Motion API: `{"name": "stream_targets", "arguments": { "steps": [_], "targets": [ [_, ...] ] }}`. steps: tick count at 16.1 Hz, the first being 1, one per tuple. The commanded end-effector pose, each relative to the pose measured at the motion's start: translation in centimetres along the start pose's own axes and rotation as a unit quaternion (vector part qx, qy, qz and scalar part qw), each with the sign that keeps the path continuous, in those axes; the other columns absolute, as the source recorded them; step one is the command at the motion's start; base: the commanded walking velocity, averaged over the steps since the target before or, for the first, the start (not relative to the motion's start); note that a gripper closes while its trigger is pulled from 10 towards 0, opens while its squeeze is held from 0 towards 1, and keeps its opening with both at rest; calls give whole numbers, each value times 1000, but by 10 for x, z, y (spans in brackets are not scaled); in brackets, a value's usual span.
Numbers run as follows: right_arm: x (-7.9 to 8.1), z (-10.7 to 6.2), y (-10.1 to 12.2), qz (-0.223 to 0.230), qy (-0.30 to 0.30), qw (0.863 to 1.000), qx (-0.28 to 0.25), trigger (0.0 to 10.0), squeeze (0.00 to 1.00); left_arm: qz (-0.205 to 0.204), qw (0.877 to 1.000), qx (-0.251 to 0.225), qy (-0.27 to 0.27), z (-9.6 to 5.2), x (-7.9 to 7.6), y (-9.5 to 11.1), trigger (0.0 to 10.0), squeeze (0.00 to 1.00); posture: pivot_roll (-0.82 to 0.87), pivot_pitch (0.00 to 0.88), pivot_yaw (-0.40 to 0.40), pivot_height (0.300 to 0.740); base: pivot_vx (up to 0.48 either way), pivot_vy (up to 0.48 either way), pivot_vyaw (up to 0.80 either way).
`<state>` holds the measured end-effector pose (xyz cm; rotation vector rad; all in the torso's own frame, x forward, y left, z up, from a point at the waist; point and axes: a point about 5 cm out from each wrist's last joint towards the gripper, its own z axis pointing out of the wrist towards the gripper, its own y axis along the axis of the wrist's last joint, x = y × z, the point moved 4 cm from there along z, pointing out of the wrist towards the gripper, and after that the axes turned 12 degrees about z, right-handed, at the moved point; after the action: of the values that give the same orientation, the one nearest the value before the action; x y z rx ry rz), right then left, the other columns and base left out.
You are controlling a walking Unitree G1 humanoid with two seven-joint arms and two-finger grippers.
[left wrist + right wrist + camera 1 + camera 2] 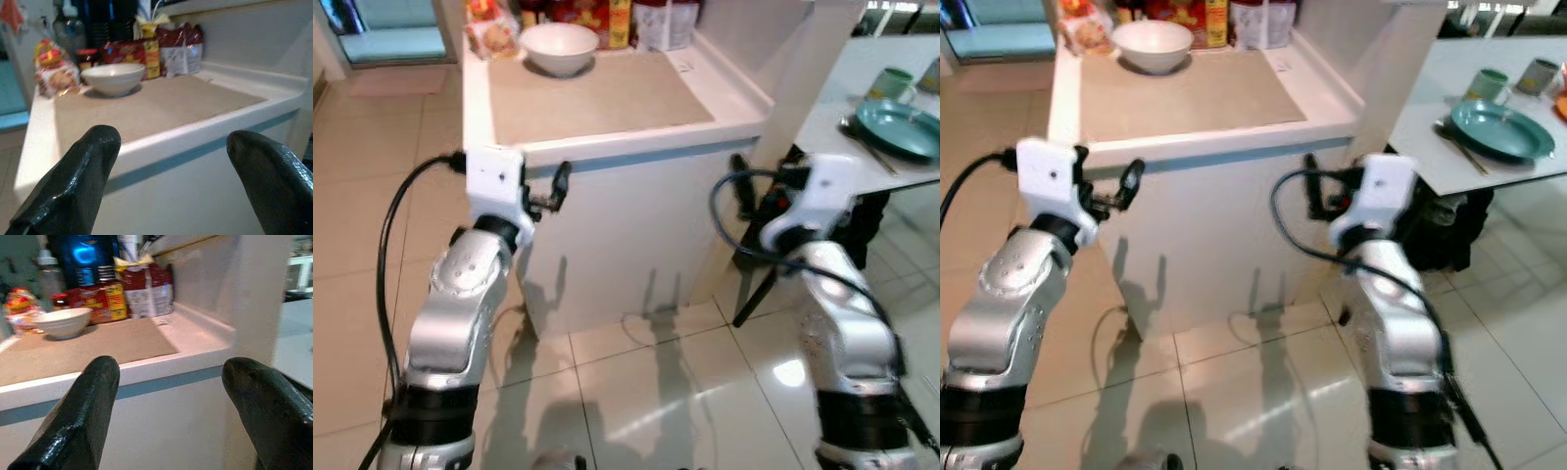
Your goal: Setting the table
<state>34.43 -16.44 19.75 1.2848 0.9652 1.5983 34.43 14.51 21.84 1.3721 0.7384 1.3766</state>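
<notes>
At the top of the frame, left of centre, sits the white bowl [559,47] I read as the next thing to carry, on the tan mat [597,93] at the far end of the white table [739,108] in front of me. Behind it stand red packets [592,18] and other groceries against the back edge. Off at the upper right, a second, grey table [1440,157] already holds a teal plate [1500,128], a green cup [1487,84] and what looks like a utensil [1459,143] beside the plate.

Both arms are raised in front of the near edge of the white table, grippers just above the height of its top. My left gripper [558,188] is at centre left, jaws spread apart and empty; my right gripper [1314,196] is at centre right, jaws likewise apart and empty. Both wrist views look over the near edge across the mat toward the bowl.

What matters for the reach: the bowl lies well beyond both sets of jaws, across the whole mat, and it is offset toward the left side. So the left gripper is the nearer one, almost in line with the bowl, while the right would have to cross diagonally. The bowl is round, so no long axis constrains the approach; I judge a grasp on the near rim from the left arm is the natural choice, after moving closer or leaning in.
</notes>
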Motion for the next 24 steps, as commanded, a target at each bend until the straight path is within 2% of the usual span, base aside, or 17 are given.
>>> {"name": "stream_targets", "arguments": {
  "steps": [1, 6, 8, 15, 17, 24],
  "targets": [
    [5, 2, 5, 0, 9, 1000, -4, 10000, 0, 11, 1000, -10, 3, 0, 5, 7, 10000, 0, 114, 61, -37, 740, 439, 0, 800],
    [1, 8, 14, -10, 1, 1000, -17, 10000, 0, 19, 1000, -10, 6, 2, 10, 7, 10000, 0, 113, 65, -30, 740, 439, 0, 800],
    [-2, 11, 22, -14, -3, 1000, -28, 10000, 0, 20, 1000, -11, 6, 4, 12, 8, 10000, 0, 109, 63, -25, 740, 439, 0, 0],
    [3, 15, 25, -41, 25, 999, -23, 10000, 0, 16, 1000, -8, 5, 7, 12, 7, 10000, 0, 105, 66, -18, 740, 440, 0, 0],
    [-2, 14, 28, -24, 8, 999, -32, 10000, 0, 14, 1000, -9, 3, 6, 11, 7, 10000, 0, 105, 66, -18, 740, 441, 0, 0],
    [-8, 16, 31, -20, 1, 999, -29, 10000, 0, 11, 1000, -7, 5, 7, 9, 6, 10000, 0, 97, 67, -24, 740, 423, 0, 0]
  ]
}}
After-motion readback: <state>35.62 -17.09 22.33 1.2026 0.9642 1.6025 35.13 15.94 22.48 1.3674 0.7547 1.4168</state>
